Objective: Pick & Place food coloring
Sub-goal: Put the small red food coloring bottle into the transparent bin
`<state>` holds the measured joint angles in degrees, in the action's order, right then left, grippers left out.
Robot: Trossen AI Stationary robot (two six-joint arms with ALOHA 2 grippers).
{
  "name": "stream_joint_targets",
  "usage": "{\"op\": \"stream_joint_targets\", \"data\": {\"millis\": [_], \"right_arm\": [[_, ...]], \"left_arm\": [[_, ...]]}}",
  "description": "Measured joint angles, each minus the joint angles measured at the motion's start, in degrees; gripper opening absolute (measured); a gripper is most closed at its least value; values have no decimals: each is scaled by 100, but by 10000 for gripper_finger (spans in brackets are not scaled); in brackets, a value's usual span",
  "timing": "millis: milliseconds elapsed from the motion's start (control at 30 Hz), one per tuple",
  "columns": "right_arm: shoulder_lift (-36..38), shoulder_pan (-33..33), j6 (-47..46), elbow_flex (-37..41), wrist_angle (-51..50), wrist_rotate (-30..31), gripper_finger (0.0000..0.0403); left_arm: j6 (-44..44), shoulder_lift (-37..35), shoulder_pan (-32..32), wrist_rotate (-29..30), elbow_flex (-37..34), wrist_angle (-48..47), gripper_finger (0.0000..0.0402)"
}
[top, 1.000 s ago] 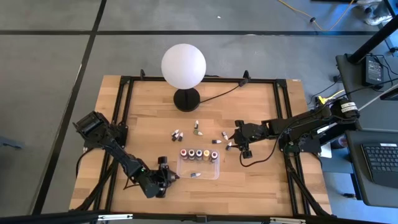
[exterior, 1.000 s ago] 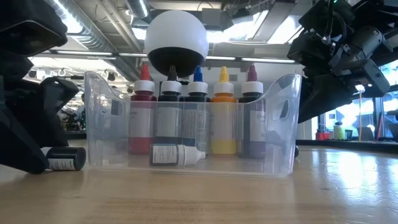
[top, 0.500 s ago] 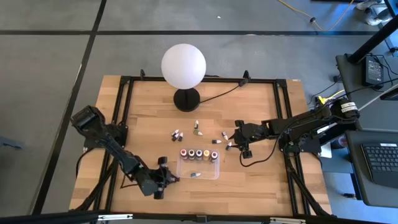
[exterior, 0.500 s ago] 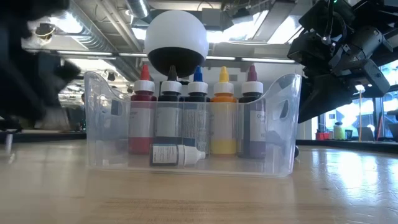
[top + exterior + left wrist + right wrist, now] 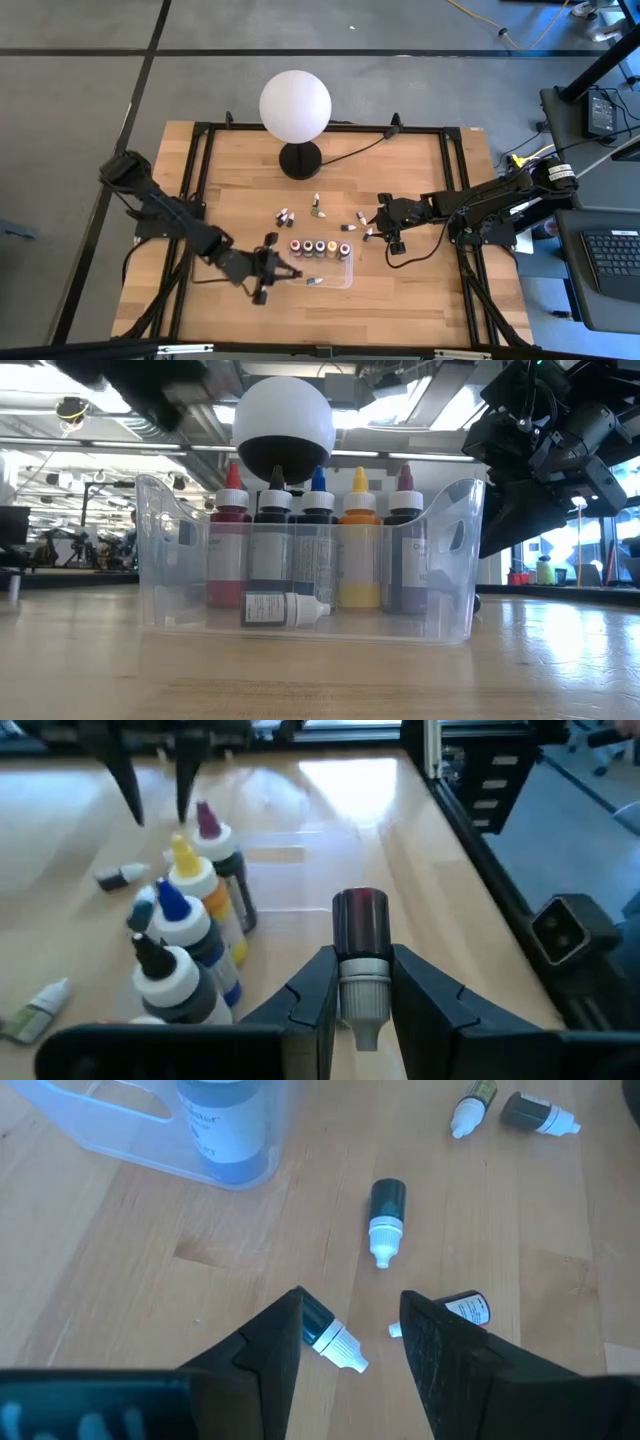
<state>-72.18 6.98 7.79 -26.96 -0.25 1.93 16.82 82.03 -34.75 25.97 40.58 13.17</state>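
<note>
Five larger food coloring bottles (image 5: 318,545) stand in a row inside the clear tray (image 5: 350,275), and a small one (image 5: 283,609) lies on its floor. Small bottles lie loose on the table (image 5: 284,215) (image 5: 319,208) (image 5: 362,215). My left gripper (image 5: 283,272) hangs above the table at the tray's left end, shut on a small dark bottle (image 5: 360,925). My right gripper (image 5: 352,1298) is open and low right of the tray. One small bottle (image 5: 330,1335) lies between its fingers; I cannot tell if they touch it. My left gripper pinches the small bottle between its two fingers at the white cap end (image 5: 364,975). The bottle lies along the fingers, cap pointing back into the gripper, and the dark body (image 5: 360,920) sticks out past the fingertips. It is lifted clear of the table.
A white globe lamp (image 5: 295,107) on a black base stands at the far middle of the table, its cord running right. More small bottles (image 5: 385,1220) (image 5: 462,1310) lie close around my right gripper. Bare wood lies near the table's near edge (image 5: 400,305).
My left gripper has risen from the table top left of the tray, carrying the small dark bottle up with it, and has moved right and a little far toward the tray's left end. The bottle, lying on the wood a second ago, is now lifted clear.
</note>
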Motion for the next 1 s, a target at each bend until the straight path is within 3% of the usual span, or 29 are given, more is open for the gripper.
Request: {"op": "stream_joint_targets", "data": {"millis": [200,333,533,667,1000], "right_arm": [[-1,0,43,0,-5,0,172],[1,-1,51,0,-7,0,172],[0,1,330,0,-7,1,172],[-1,-2,343,0,-9,0,172],[0,1,462,2,-146,0,172]], "left_arm": [[191,238,690,-974,0,-38,74],[339,533,904,-1353,551,-954,71],[273,1285,915,-1344,2002,-3218,72],[295,1854,917,-1368,2742,-4085,72],[343,2567,893,-1371,3182,-4281,93]]}}
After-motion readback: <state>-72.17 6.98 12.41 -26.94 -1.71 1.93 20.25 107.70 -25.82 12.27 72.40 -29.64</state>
